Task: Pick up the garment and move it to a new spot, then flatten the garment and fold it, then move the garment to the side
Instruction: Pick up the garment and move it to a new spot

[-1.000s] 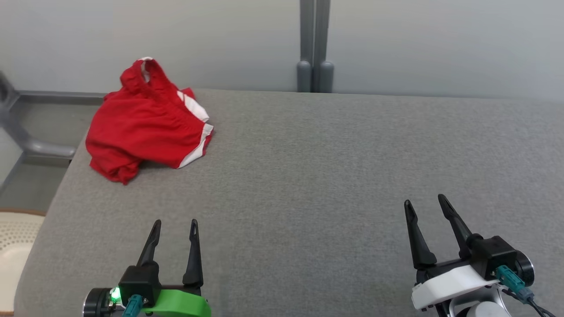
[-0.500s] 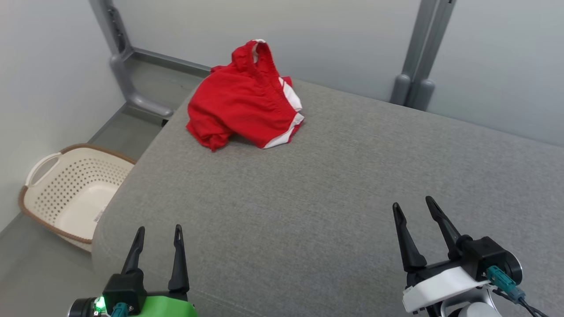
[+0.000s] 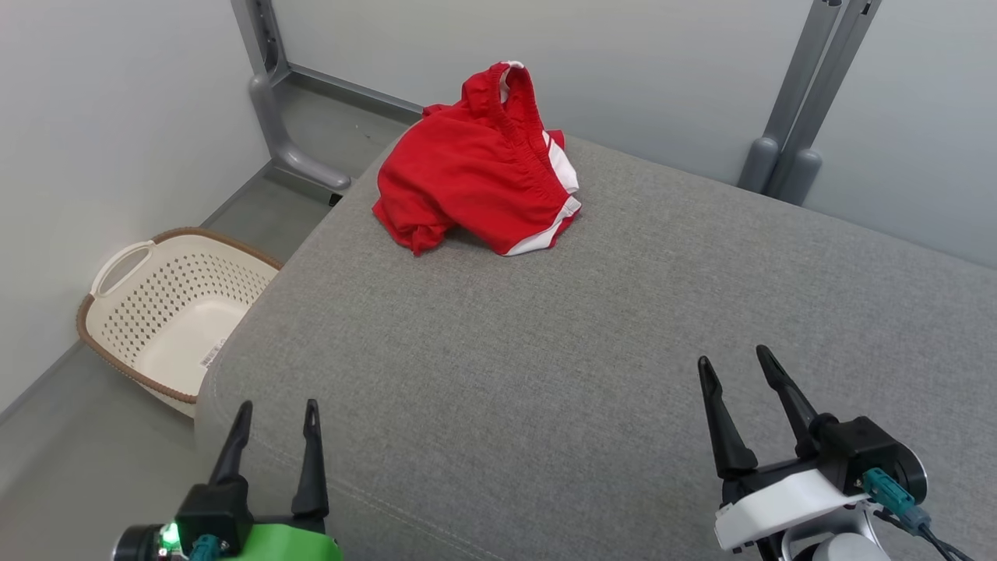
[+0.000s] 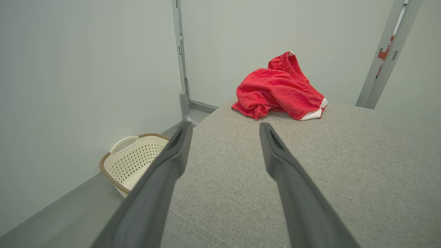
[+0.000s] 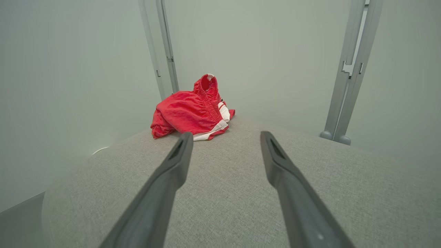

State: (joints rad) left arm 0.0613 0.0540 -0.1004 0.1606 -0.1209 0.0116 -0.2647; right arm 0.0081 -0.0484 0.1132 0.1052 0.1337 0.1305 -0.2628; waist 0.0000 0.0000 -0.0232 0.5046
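Just turned left to face the red shorts (image 3: 475, 183); holding left fingers (image 3: 312, 452) and right fingers (image 3: 718, 421) spread, empty, probably reaching next.

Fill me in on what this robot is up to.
Nothing is being handled at this moment. A red garment lies crumpled near the far left corner of the grey padded surface. The left gripper and right gripper are both open and empty over the near edge, well short of the garment. The pickup has not yet begun. A pale laundry basket sits on the floor to the left.
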